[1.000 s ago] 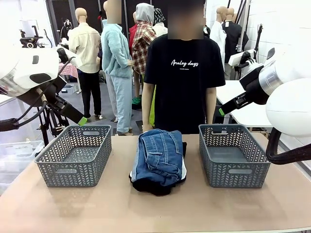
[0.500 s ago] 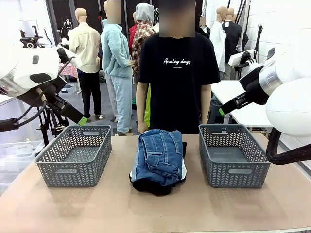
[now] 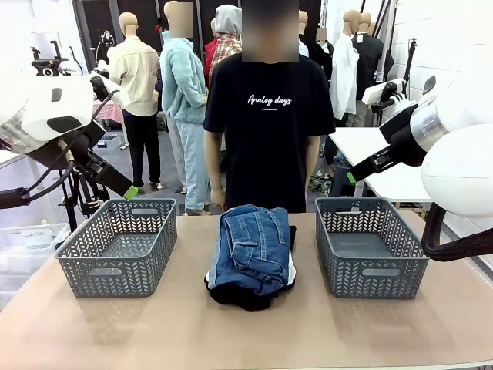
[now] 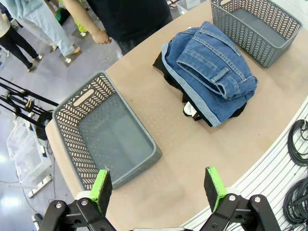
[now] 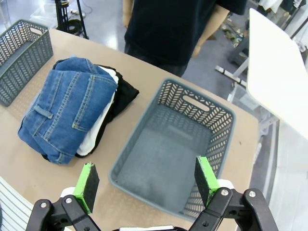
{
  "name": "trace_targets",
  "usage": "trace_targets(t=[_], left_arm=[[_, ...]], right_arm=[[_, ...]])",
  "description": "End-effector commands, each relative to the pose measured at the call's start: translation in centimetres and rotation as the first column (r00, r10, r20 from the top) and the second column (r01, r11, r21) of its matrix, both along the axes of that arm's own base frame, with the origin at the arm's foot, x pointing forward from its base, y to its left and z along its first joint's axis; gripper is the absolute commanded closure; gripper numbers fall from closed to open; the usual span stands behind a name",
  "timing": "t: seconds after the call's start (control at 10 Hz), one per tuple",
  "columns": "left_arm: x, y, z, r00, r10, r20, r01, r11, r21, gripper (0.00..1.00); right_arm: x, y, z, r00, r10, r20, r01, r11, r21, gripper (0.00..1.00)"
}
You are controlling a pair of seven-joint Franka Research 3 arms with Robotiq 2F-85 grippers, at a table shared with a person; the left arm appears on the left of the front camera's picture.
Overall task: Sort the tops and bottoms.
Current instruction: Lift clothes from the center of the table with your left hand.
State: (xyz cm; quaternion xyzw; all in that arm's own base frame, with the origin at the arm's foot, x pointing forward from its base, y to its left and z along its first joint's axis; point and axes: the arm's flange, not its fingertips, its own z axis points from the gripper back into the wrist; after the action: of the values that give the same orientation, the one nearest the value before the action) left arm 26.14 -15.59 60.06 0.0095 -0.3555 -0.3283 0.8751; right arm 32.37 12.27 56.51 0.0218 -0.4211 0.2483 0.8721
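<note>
Tops and bottoms (image 3: pixel 253 258): stacked as one folded pile at the middle of the light brown tabletop (image 3: pixel 231 331), between two baskets and touching neither. Left black two-finger gripper with green pads (image 4: pixel 157 183): spread wide, holding nothing, hanging well above the left grey plastic lattice basket (image 4: pixel 72 115). Right black two-finger gripper with green pads (image 5: pixel 147 180): likewise wide open and bare, poised high over the right grey plastic lattice basket (image 5: pixel 219 125). Topmost in the pile, a folded blue denim piece (image 3: pixel 254 243), thick and stiff-looking, with stitched seams and a pocket. Beneath it, a thin white piece with black edging (image 5: pixel 98 130) peeking out at one side, and soft black fabric (image 3: pixel 240 295) bulging at the near edge. Likely trouble from here: pinching too deep and lifting several layers at once; dragging the lower pieces askew; heavy denim unfolding mid-carry and draping over a basket wall. Beyond the far edge, a person in a black printed T-shirt (image 3: pixel 266 131), close enough to make a long reach risky.
</note>
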Motion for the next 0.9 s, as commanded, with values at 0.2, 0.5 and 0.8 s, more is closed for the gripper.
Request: trace_targets(t=[0.2,0.5,0.8], left_arm=[[-0.1,0.1,0.1,1.000,0.001,-0.001,-0.001,1.000,0.007,0.00],[-0.1,0.1,0.1,1.000,0.001,-0.001,-0.001,1.000,0.007,0.00],[-0.1,0.1,0.1,1.000,0.001,-0.001,-0.001,1.000,0.007,0.00]], right_arm=[[-0.1,0.2,0.2,0.999,0.019,-0.031,-0.018,0.999,0.028,0.00],[0.1,0.3,-0.1,0.998,0.010,-0.059,-0.007,0.999,0.047,0.00],[1.5,0.0,-1.4,0.990,0.036,-0.136,-0.024,0.996,0.088,0.00]])
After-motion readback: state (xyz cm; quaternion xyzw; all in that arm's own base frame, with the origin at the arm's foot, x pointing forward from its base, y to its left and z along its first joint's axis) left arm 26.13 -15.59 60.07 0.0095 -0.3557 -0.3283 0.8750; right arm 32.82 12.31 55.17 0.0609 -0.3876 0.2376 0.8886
